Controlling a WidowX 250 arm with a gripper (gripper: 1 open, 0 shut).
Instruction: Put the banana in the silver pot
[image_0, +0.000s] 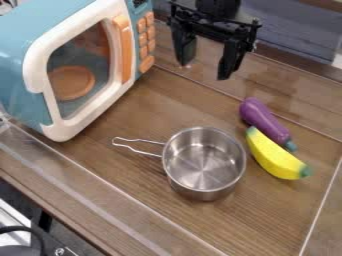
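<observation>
The yellow banana (275, 155) with a green tip lies on the wooden table at the right, just right of the silver pot (205, 162). The pot is empty, and its thin wire handle points left. My black gripper (205, 52) hangs at the top centre, pointing down, well behind the pot and the banana. Its jaws stand open with nothing between them.
A toy microwave (78, 60), teal and cream with an orange door panel, fills the upper left. A purple eggplant (265, 120) lies right behind the banana. The table's front edge runs along the lower left.
</observation>
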